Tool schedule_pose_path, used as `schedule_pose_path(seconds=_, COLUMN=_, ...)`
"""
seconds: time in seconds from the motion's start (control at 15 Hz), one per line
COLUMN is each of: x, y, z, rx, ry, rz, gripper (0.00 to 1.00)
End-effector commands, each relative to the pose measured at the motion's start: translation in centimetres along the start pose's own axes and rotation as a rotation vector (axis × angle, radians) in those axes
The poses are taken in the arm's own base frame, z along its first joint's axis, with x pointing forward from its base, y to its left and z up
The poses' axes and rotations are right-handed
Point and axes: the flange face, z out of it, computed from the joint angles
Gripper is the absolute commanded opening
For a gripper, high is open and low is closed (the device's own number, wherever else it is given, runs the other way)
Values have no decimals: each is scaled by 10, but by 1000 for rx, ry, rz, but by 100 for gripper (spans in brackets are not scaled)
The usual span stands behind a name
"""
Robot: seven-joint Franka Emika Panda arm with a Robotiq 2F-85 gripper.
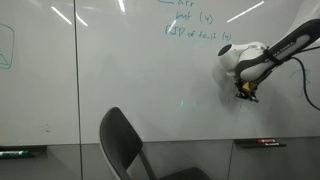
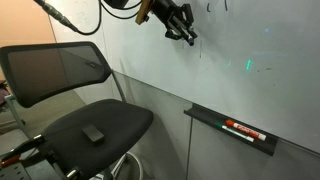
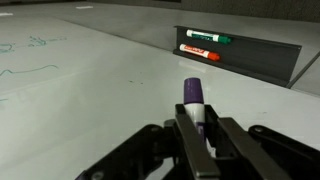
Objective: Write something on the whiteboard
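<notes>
The whiteboard (image 1: 130, 70) is a very large glossy white wall board with green handwriting (image 1: 195, 25) near its top; it also fills an exterior view (image 2: 250, 40) and the wrist view (image 3: 90, 80). My gripper (image 1: 244, 93) is at the board's right part, below the handwriting, and also shows in an exterior view (image 2: 185, 30). It is shut on a purple-capped marker (image 3: 193, 100), whose tip points at the board but is some way off from it. In the wrist view my gripper (image 3: 200, 135) holds the marker between both fingers.
A black office chair (image 1: 125, 145) stands in front of the board, with a small dark object (image 2: 94, 133) on its seat (image 2: 95, 125). A marker tray (image 3: 240, 55) on the board holds green and red markers (image 3: 200, 45); it also shows in an exterior view (image 2: 240, 130).
</notes>
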Motion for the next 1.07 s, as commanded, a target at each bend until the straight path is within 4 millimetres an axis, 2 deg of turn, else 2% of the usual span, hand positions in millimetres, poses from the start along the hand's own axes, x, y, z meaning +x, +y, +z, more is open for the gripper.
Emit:
schedule_pose_path(seconds=0.0, x=13, y=8, z=16, rx=-16, ry=-18, rz=37, gripper=9)
schedule_pose_path(seconds=0.47, x=17, y=21, z=51, rx=-31, ry=-43, rz=87, gripper=9)
schedule_pose_path(seconds=0.6, x=20, y=31, z=62, rx=-38, ry=-40, rz=121, gripper=9)
schedule_pose_path(seconds=1.0, x=19, y=81, z=94, rx=-27, ry=-24, rz=286, gripper=9)
